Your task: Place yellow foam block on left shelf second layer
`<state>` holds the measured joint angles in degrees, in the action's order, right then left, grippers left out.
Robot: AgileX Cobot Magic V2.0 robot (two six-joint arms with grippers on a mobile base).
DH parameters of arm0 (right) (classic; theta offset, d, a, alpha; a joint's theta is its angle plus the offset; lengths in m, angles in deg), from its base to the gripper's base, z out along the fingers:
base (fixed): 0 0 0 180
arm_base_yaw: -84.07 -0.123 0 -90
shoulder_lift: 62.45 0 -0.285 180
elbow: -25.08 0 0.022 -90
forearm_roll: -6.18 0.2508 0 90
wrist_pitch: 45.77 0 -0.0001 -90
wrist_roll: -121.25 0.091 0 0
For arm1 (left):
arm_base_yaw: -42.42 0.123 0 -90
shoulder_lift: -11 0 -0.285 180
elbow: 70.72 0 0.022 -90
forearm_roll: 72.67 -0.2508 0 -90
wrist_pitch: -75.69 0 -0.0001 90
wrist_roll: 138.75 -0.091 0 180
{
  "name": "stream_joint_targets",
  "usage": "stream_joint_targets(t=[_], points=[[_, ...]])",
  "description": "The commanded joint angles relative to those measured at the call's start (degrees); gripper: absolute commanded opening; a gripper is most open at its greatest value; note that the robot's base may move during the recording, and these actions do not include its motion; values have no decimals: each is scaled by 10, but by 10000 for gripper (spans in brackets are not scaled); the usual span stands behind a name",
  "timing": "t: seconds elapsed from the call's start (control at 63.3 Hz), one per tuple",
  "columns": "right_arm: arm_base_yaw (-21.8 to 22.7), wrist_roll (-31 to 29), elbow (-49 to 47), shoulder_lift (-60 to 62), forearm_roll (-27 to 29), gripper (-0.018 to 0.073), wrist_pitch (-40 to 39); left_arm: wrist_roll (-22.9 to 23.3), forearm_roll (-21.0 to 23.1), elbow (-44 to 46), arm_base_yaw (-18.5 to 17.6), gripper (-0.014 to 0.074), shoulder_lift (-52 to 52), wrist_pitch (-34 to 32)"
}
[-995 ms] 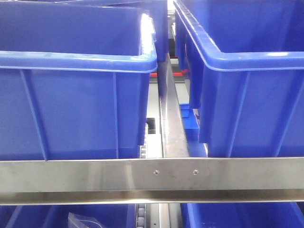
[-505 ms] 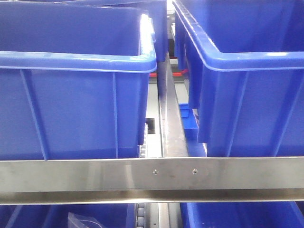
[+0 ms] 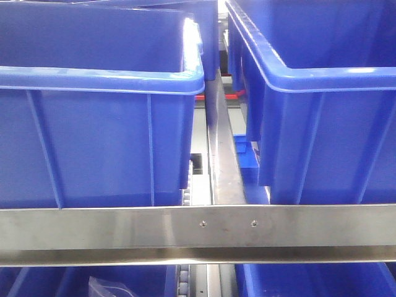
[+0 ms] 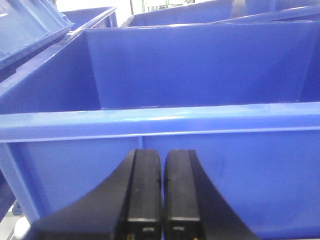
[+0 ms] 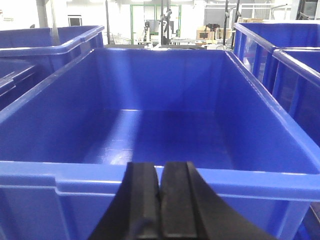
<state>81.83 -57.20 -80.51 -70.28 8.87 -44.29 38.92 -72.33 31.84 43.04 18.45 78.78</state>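
Two blue bins sit side by side on a steel rack: the left bin and the right bin, parted by a steel divider running from near to far. A steel rail crosses in front below them. The left claw hangs just before a bin's near wall, its black fingers pressed together, holding nothing. The right claw is likewise pressed together at a bare bin's near rim. The yellow block appears in no view
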Motion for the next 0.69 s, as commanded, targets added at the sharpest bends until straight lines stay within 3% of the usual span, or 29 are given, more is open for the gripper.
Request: stream_joint_targets(t=[0.0, 0.316, 0.679], points=[[3, -4, -18, -5, -3, 58, -48, 2, 3, -14, -2, 124, -10, -47], [3, -4, 31, 2, -3, 58, -92, 2, 3, -14, -2, 124, -10, -47], [3, -4, 33, 17, -3, 58, -60, 2, 3, -14, -2, 124, -10, -47]])
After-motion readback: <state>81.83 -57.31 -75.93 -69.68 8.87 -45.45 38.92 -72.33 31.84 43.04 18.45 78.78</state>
